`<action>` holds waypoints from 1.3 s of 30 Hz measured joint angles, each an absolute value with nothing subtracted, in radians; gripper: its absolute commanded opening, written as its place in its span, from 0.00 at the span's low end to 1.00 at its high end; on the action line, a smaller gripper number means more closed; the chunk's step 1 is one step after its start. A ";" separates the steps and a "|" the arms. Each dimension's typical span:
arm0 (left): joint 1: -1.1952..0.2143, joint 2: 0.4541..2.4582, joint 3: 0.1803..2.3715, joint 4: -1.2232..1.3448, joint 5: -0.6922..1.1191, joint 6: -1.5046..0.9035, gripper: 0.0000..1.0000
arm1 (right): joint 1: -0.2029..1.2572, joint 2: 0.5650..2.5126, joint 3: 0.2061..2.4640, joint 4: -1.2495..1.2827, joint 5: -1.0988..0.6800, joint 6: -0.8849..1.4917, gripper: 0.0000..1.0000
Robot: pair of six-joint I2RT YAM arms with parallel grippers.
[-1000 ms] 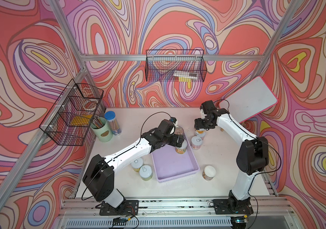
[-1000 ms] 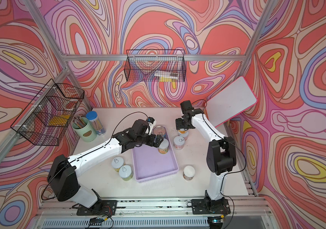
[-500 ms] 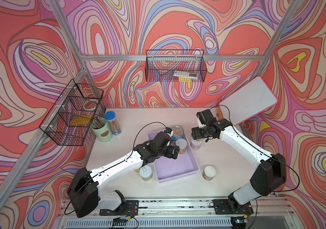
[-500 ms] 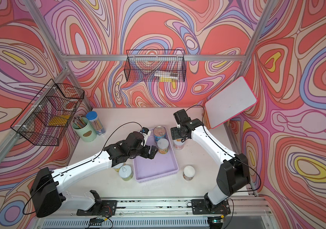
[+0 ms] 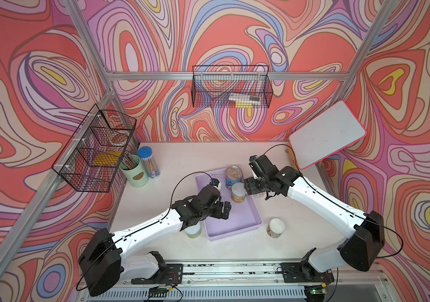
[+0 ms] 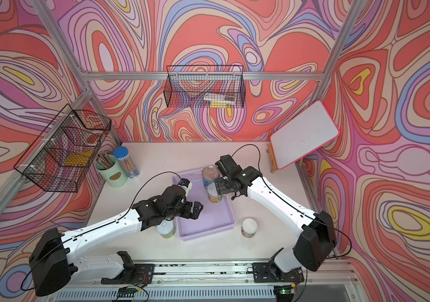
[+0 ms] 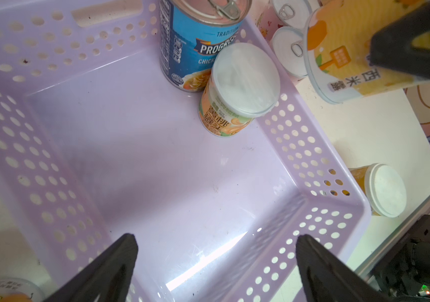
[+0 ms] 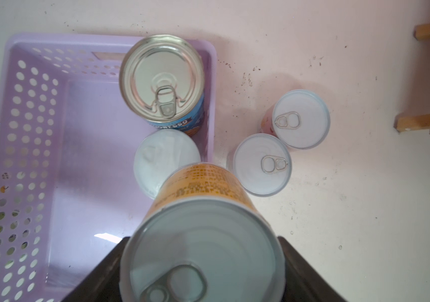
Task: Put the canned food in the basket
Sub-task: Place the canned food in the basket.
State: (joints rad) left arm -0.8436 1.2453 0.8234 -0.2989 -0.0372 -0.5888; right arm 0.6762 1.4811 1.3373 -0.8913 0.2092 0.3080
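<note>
Standing on the white table (image 5: 208, 157), off the near right corner of the lavender perforated plastic basket (image 5: 242, 217), was a small white-capped tin (image 5: 276, 227); a greenish-label tin (image 5: 193, 231) sat at the near left corner, under the left arm. Left gripper (image 7: 216, 238) hung over the basket's near half, jaws spread wide. Peach-label tin (image 5: 238, 192) and tall blue-label can (image 5: 234, 176) stood side by side in the far right corner. Right gripper (image 8: 202, 240) pinched a yellow-label tin (image 8: 203, 188), raised by the basket's right wall. Two pull-tab tins (image 8: 262, 164) sat on the table just outside it
</note>
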 measured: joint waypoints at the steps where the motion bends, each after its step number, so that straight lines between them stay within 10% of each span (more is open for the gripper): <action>1: -0.842 1.244 0.823 -0.299 -0.037 -0.595 0.99 | 0.690 1.481 1.337 -0.892 0.212 0.310 0.45; 39: -0.230 0.915 0.603 -0.195 0.362 -0.743 0.99 | 0.815 1.874 1.741 -0.882 0.097 0.034 0.38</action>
State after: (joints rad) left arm -0.2298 0.9150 0.6029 -0.1947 0.3618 -0.7425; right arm 0.8150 1.8740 1.7409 -0.8822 0.0971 0.0338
